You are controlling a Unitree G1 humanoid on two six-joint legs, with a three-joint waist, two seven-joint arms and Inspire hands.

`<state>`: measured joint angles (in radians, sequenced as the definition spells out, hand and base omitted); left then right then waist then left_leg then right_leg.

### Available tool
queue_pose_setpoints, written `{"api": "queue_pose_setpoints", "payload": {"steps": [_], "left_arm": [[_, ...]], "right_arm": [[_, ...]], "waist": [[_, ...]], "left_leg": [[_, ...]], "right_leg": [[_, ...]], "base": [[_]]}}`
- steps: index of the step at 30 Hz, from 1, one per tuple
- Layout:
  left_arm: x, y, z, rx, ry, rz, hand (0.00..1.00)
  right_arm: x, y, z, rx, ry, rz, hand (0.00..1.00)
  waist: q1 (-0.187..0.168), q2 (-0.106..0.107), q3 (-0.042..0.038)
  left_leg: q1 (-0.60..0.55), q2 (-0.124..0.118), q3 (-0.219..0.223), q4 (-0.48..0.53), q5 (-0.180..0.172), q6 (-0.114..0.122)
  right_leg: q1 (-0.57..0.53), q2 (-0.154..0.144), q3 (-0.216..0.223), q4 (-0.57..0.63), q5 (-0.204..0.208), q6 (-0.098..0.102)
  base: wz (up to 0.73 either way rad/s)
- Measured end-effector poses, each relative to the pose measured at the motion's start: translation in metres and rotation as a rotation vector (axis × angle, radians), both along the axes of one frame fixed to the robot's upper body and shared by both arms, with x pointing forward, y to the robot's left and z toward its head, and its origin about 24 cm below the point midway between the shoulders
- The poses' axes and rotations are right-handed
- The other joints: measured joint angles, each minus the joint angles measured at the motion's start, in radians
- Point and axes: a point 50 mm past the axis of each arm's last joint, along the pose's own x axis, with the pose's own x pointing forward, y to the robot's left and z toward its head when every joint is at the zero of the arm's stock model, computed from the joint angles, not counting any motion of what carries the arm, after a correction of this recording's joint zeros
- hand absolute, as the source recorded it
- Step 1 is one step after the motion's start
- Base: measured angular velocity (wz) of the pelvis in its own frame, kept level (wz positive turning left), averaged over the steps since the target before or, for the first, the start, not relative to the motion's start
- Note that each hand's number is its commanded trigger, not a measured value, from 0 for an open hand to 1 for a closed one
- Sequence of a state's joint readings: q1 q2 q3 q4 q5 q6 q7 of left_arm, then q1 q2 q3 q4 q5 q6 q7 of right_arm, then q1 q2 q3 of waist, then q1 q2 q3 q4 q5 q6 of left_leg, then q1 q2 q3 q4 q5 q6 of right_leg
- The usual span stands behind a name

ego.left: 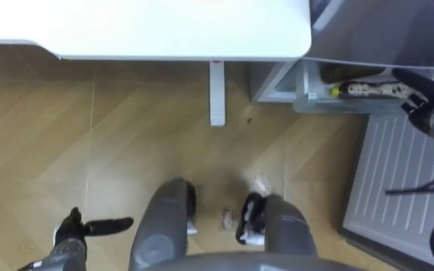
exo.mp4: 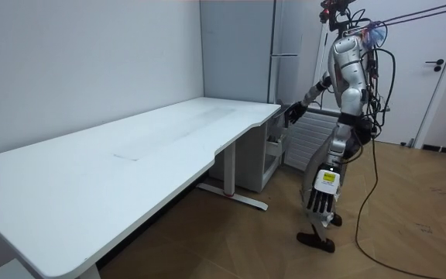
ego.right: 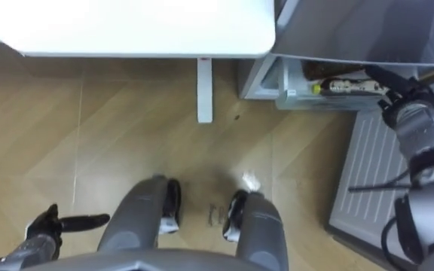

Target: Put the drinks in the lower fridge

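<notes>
Bottle (ego.left: 364,90) is lying on its side in the open lower fridge compartment (ego.left: 305,96), beside the desk (ego.left: 164,30). Right hand (ego.left: 428,102) is reaching at its end; it's open. Left hand (ego.left: 74,226) is hanging low, fingers straight, empty.

Counting 1 white desk (ego.left: 164,26) across the top of the frame, 1 fridge (exo.mp4: 281,31) at upper right, 1 bottle (ego.left: 371,90) at upper right, and 2 hands: left hand (ego.left: 72,227) at lower left, right hand (ego.right: 400,95) at the right edge.
</notes>
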<state>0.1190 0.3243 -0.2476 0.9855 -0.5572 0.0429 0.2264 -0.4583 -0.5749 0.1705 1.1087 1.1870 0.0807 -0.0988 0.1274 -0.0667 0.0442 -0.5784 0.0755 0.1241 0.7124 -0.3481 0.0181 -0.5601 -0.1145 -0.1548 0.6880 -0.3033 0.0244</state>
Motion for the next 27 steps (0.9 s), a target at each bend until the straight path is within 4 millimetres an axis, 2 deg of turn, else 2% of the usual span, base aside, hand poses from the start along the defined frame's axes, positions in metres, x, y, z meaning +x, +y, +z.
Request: {"api": "queue_pose_setpoints", "payload": {"steps": [2,7,10,13,20,27], "left_arm": [[-0.004,-0.001,-0.002,-0.003,0.013,0.024,0.0],[0.001,-0.004,-0.002,-0.019,-0.016,0.056,0.0],[0.001,-0.007,-0.003,-0.037,-0.027,0.072,0.0],[-0.002,-0.008,-0.005,-0.049,-0.02,0.075,0.0],[-0.002,-0.013,-0.007,-0.062,-0.031,0.078,0.0],[-0.003,-0.016,-0.008,-0.083,-0.028,0.072,0.0]], "right_arm": [[-0.004,0.007,-0.008,0.0,-0.006,0.014,0.0],[-0.019,0.021,-0.03,0.009,0.034,0.044,0.0],[-0.032,0.028,-0.043,0.027,0.067,0.03,0.0],[-0.038,0.035,-0.051,0.061,0.067,-0.018,0.0],[-0.047,0.035,-0.06,0.156,0.046,-0.146,0.0],[-0.054,0.042,-0.07,0.367,-0.039,-0.316,0.0]], "waist": [[-0.012,0.008,-0.0084],[-0.019,0.019,-0.0258],[-0.023,0.023,-0.0295],[-0.031,0.028,-0.0295],[-0.041,0.067,-0.0174],[-0.042,0.075,-0.0197]], "left_leg": [[0.029,0.0,0.005,-0.018,0.001,-0.001],[0.07,0.001,0.014,-0.069,0.024,-0.008],[0.086,0.0,0.015,-0.107,0.046,-0.013],[0.094,0.001,0.017,-0.126,0.061,-0.016],[0.117,0.002,0.02,-0.134,0.065,-0.016],[0.117,-0.001,0.034,-0.159,0.072,-0.02]], "right_leg": [[0.027,0.0,-0.001,-0.016,0.002,0.0],[0.06,0.001,-0.009,-0.058,0.021,-0.009],[0.074,0.006,-0.01,-0.092,0.037,-0.013],[0.079,0.009,-0.009,-0.107,0.046,-0.018],[0.1,0.01,-0.01,-0.118,0.052,-0.02],[0.08,0.01,0.006,-0.116,0.051,-0.02]], "base": [[-0.05],[-0.03],[0.0],[-0.01],[0.0],[-0.04]]}}
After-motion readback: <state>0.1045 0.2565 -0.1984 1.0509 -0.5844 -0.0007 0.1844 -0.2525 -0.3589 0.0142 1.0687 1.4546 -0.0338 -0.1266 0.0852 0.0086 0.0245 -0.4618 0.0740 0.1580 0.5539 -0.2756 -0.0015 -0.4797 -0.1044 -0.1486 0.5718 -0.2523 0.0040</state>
